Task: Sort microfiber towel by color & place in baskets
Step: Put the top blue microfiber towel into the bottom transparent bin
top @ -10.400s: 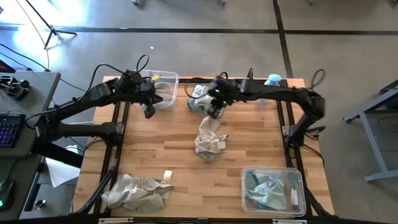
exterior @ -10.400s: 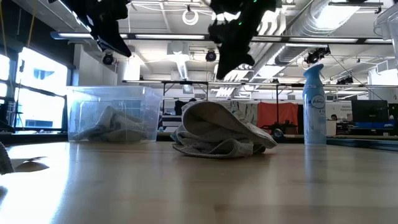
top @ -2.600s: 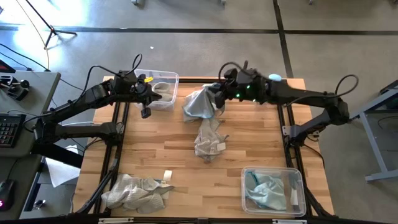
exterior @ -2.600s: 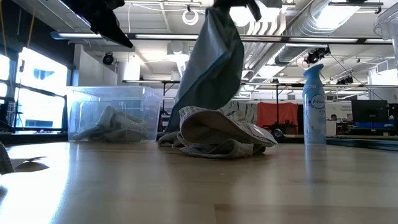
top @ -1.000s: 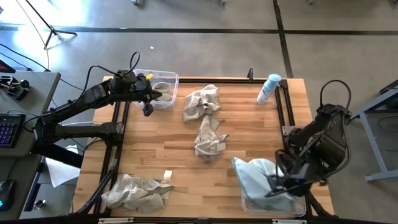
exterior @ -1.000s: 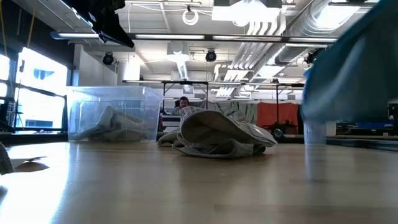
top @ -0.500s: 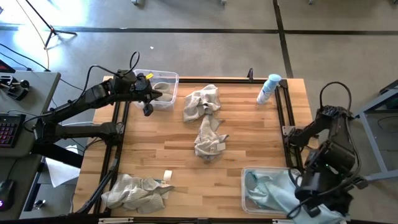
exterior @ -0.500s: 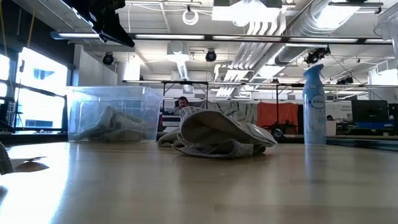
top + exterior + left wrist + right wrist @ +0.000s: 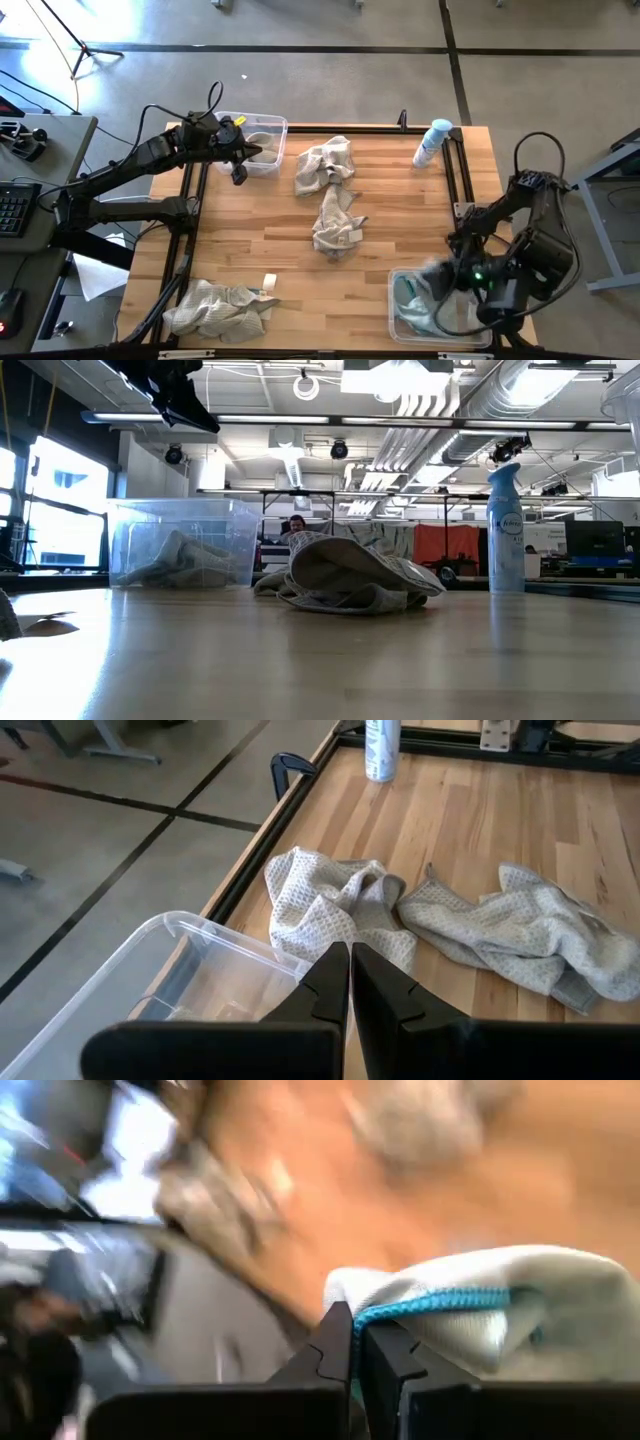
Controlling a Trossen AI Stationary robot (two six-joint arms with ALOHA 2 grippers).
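Teal-blue soft towel [image 9: 470,1305] is pinched in our right gripper [image 9: 447,283], fingers clamped, over the near-right clear plastic basket [image 9: 395,283]. It could snag when dropped. Left gripper [image 9: 239,176] waits, fingers together.

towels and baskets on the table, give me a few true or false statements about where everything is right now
1. The right pincer is shut on a pale teal-blue towel over the basket at the right arm's side. True.
2. The left pincer holds a beige towel. False: it is shut on nothing, hovering by the basket at the far left corner.
3. Three beige-grey towels lie loose on the wood: one near the far edge, one mid-table, one at the near left corner. True.
4. The spray bottle lies inside a basket. False: it stands on the table near the far right corner.
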